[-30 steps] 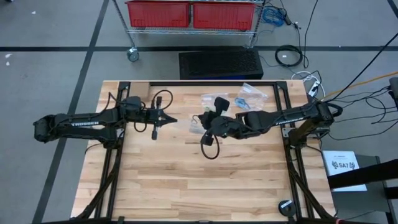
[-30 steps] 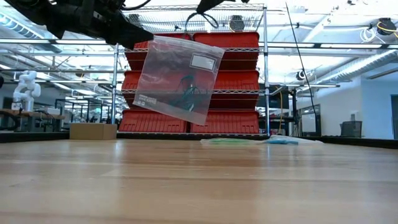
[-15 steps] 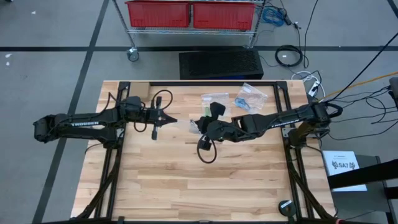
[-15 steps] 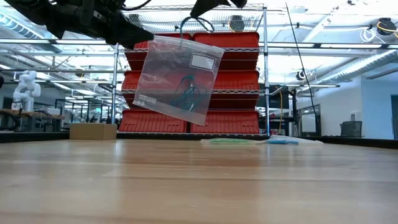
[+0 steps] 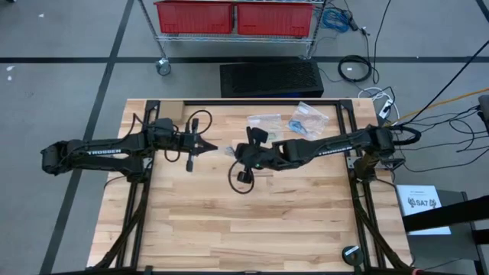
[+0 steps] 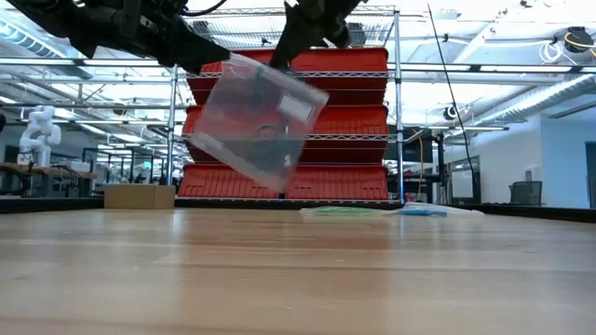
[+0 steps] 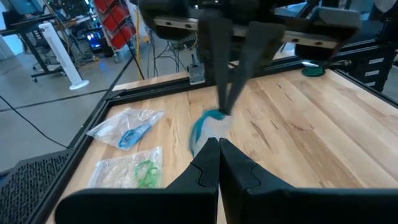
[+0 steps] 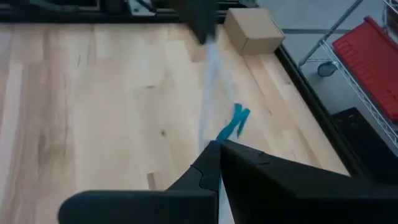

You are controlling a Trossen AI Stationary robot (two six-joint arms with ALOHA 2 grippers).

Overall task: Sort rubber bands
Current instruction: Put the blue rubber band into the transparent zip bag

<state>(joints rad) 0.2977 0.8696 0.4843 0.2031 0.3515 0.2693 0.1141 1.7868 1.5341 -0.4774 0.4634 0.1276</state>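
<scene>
A clear plastic bag (image 6: 256, 116) with dark bands inside (image 6: 270, 136) hangs in the air between my two grippers, above the middle of the table. My left gripper (image 5: 212, 148) is shut on one upper corner and my right gripper (image 5: 235, 153) is shut on a teal band at the middle of the bag's mouth. In the left wrist view the bag (image 7: 210, 127) shows a teal streak. Two more clear bags lie flat on the table's far side, one with green bands (image 5: 265, 120) and one with blue bands (image 5: 306, 118). My left gripper (image 7: 218, 146) pinches the bag's upper corner (image 6: 226, 63) between its two fingers, level, from the table's left. The bag is lifted clear and hangs tilted below the fingers. My right gripper (image 8: 219, 148) pinches the teal band at the middle of the bag's top edge, slanting from the table's right. In its wrist view the bag (image 8: 211, 93) shows edge-on, running away from the fingers.
A small cardboard box (image 8: 252, 31) sits at the far left corner of the table. A black loop of cable (image 5: 241, 179) hangs under the right arm. A rack with red bins (image 5: 237, 17) stands beyond the far edge. Bare wood (image 5: 252, 229) spans the near half.
My right gripper has moved toward the table's left, up to the left gripper, and now has its teal band at the bag's mouth. The bag, which hung still from the left gripper, has swung and tilted further. The left arm has kept still.
</scene>
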